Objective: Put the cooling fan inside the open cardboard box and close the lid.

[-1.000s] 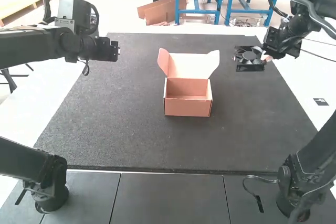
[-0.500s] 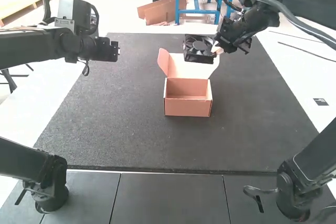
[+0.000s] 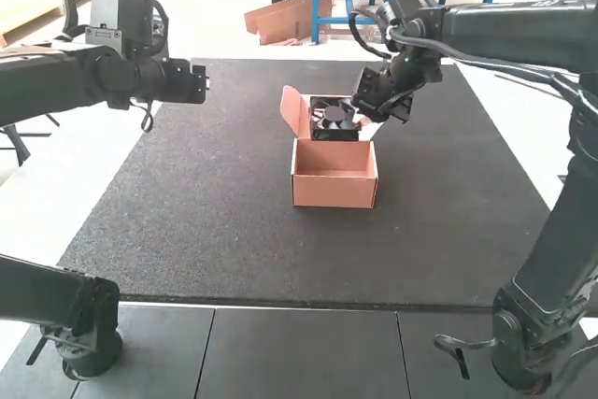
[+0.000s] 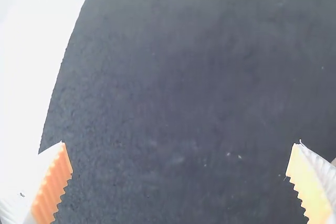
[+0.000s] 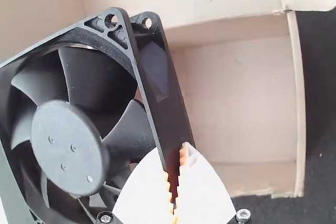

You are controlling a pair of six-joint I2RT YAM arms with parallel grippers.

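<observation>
Right arm (image 3: 505,25) stretches inward, right fingers (image 5: 199,195) pinching the black square cooling fan (image 3: 334,120) over the open brown cardboard box (image 3: 334,175) — left arm (image 3: 65,77) level, left fingers (image 4: 52,182) spread.

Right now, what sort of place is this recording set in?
Probably a robotics lab or workshop bench: a black work mat, and the right gripper holding a cooling fan over an open cardboard box.

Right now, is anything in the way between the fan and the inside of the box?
Nothing visible. The right hand holds the cooling fan just over the cardboard box, whose lid stands open behind the bare opening.
</observation>
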